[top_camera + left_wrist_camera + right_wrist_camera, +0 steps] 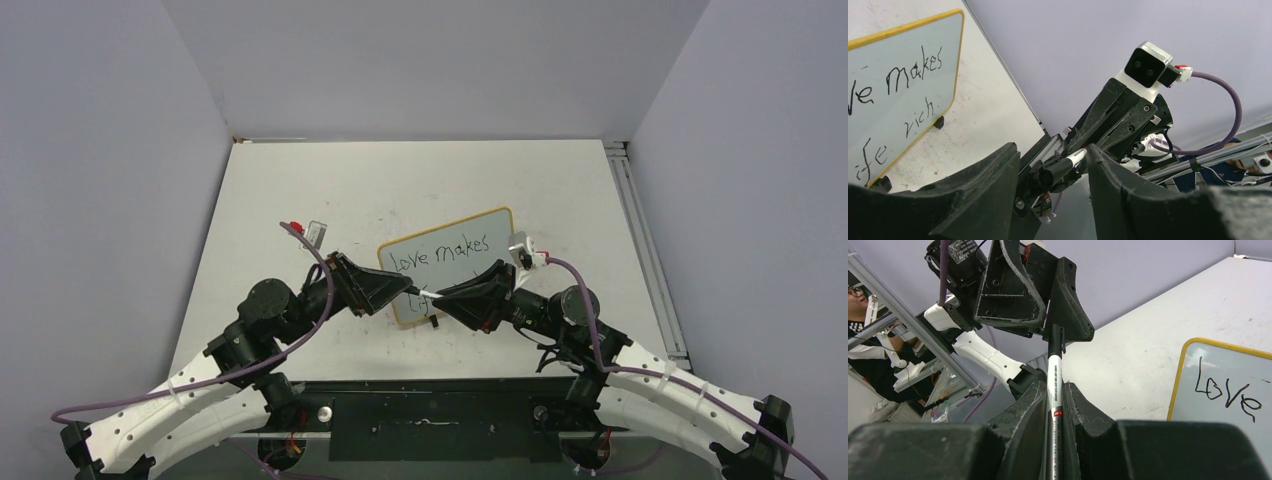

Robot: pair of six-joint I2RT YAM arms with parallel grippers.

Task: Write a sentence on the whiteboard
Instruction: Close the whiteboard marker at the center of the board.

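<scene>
Black fingers [1023, 410] of your right gripper [1054, 390] are pinched tight on the white barrel of the marker [1054, 375]. Your left gripper [1053, 148] stands roughly half open around the marker's black end; whether its pads bear on it cannot be determined. Just beyond both grippers, the whiteboard [908, 26] rests on the table [300, 180], and the sentence [440, 253] "Love makes life rich" reads complete in two lines. Assessment: writing appears finished, with capping or a marker handover in hand. The next move calls for axial alignment and firm closure before either arm pulls.
</scene>
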